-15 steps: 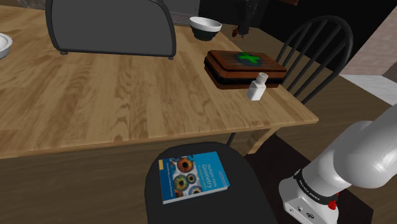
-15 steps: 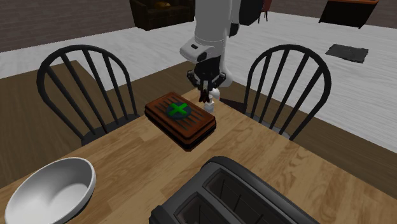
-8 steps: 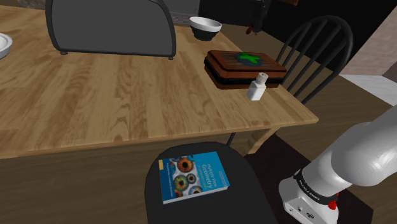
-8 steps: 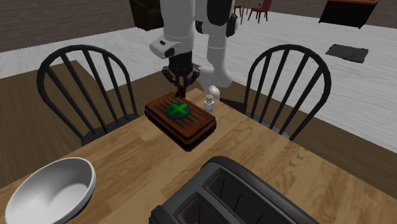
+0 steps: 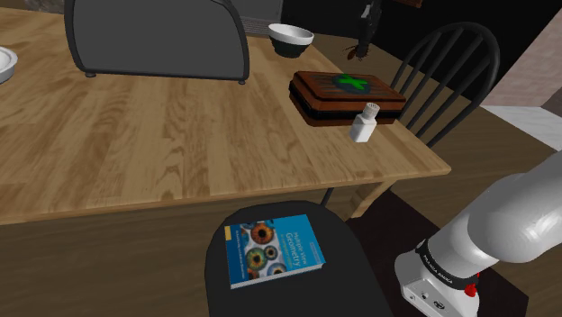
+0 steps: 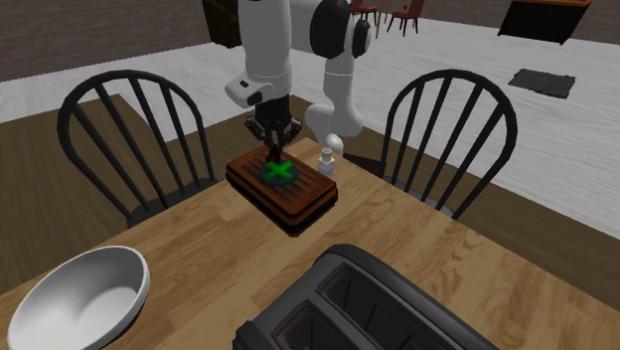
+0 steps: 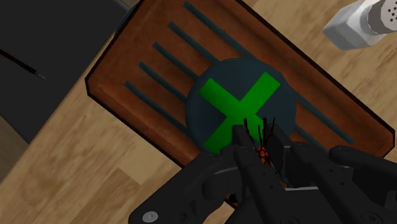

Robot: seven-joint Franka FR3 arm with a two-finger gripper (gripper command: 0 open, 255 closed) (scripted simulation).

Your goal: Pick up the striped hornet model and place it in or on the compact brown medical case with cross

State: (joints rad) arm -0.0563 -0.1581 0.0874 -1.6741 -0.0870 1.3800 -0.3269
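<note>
Black and closed tight, the pincer (image 7: pixel 256 143) grips the hornet (image 7: pixel 263 151), whose orange-and-black striped body shows wedged between the two fingers, its thin dark legs sticking out past their tips. In the second exterior view the pincer (image 6: pixel 271 149) points straight down from the white arm (image 6: pixel 268 40). It holds the insect over the case (image 6: pixel 298 194), right above the green cross (image 6: pixel 281 171) on the lid. From the shoulder view the hornet (image 5: pixel 351 51) hangs in the air, clear of the case (image 5: pixel 324 90). I cannot tell how small the gap is.

The case (image 7: pixel 159 83) is a flat brown box with dark grooves along its lid and a dark round patch carrying the cross (image 7: pixel 238 105). It lies closed on the wooden desk (image 5: pixel 135 135), near the corner. Just beside it stands a small white bottle (image 5: pixel 364 123), upright, on the side nearer the arm's base.

Farther along the desk sit a dark grey toaster (image 5: pixel 158 36) and a white bowl (image 5: pixel 290 38). Two black spindle-back chairs (image 6: pixel 134 129) stand at the desk's edge behind the case. In the shoulder view, one of their seats (image 5: pixel 360 279) holds a blue book (image 5: pixel 275 249) with eyes on its cover.
</note>
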